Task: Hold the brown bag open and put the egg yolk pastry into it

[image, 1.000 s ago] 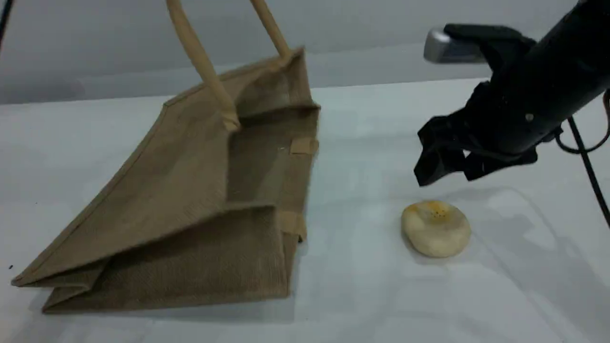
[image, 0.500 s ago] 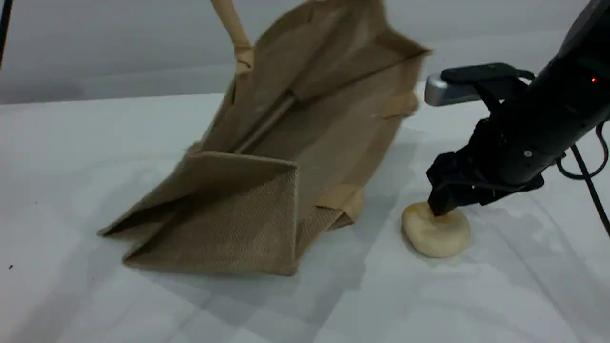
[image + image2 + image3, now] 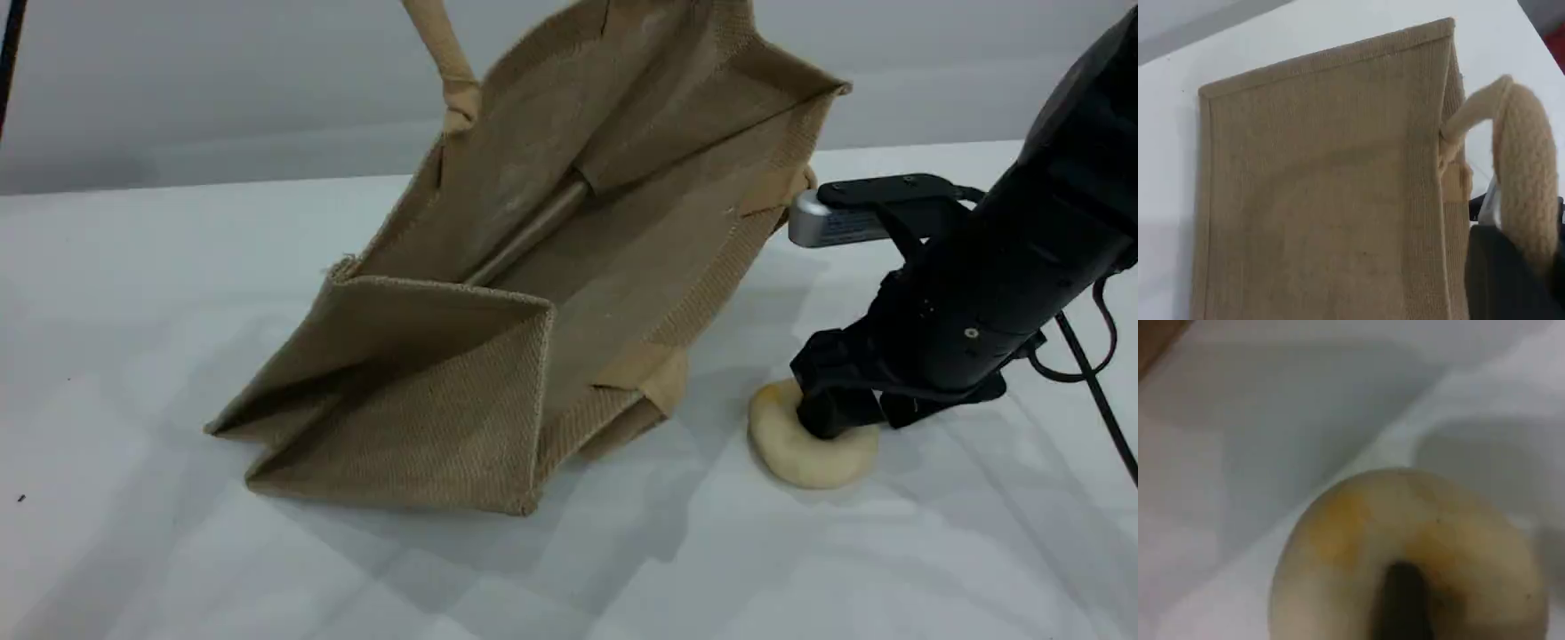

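The brown bag (image 3: 462,418) hangs tilted from its beige handle (image 3: 449,62), bottom corner on the table, mouth gaping toward the right. In the left wrist view the bag (image 3: 1325,200) fills the frame and its handle (image 3: 1525,167) loops over my left gripper (image 3: 1501,273), which is shut on it. The left gripper is out of the scene view. The egg yolk pastry (image 3: 805,449) lies on the table just right of the bag's mouth. My right gripper (image 3: 836,416) stands open, lowered onto the pastry. In the right wrist view one dark fingertip (image 3: 1405,607) touches the pastry (image 3: 1351,540) on top.
The white table (image 3: 178,267) spreads around the bag and in front of the pastry. A black cable (image 3: 1089,356) hangs from the right arm at the far right. The bag's lower handle patch (image 3: 653,373) sits close to the pastry.
The bag has been pulled up and swung to the right, its mouth now gaping beside the pastry. The right gripper has come down from above onto the pastry.
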